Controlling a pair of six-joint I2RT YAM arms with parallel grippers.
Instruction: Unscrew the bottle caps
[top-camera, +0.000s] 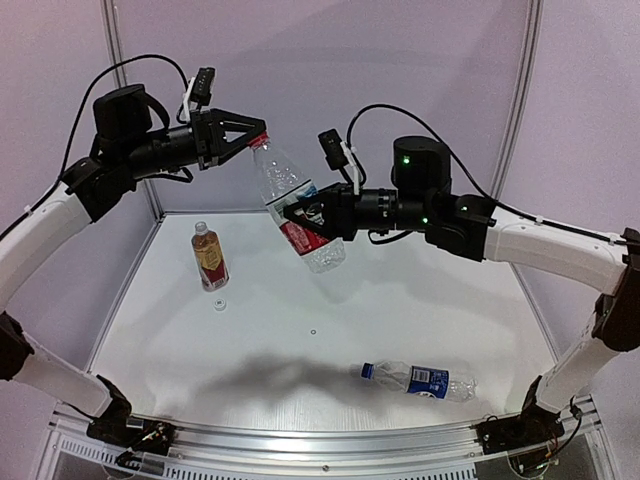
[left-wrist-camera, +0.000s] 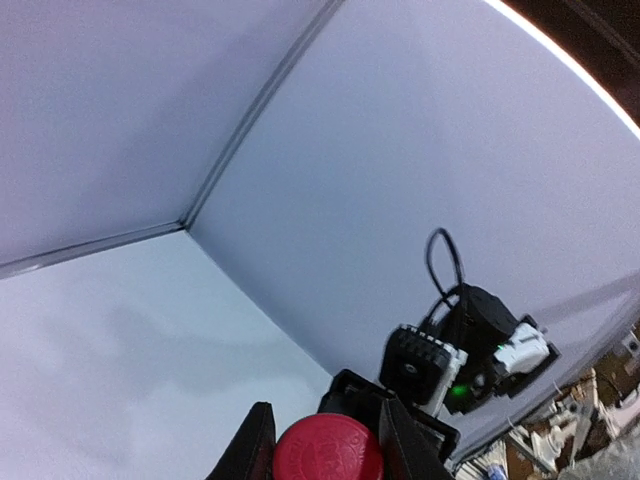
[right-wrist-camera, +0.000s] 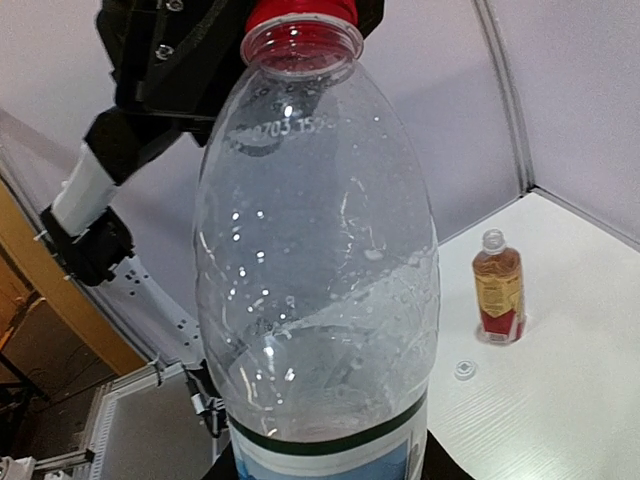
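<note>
the right gripper (top-camera: 304, 216) clamps the red-labelled bottle (top-camera: 280, 180), held tilted in the air; the left gripper (top-camera: 259, 138) pinches its red cap (left-wrist-camera: 328, 455). left of that bottle, lower down, are the upright amber bottle (top-camera: 209, 256) and the white cap (top-camera: 219, 303).

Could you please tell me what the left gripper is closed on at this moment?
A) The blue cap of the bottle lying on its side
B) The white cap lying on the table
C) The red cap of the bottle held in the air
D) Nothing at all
C: the left gripper has its jaws shut around the red cap of the bottle, which the right gripper holds aloft.
</note>
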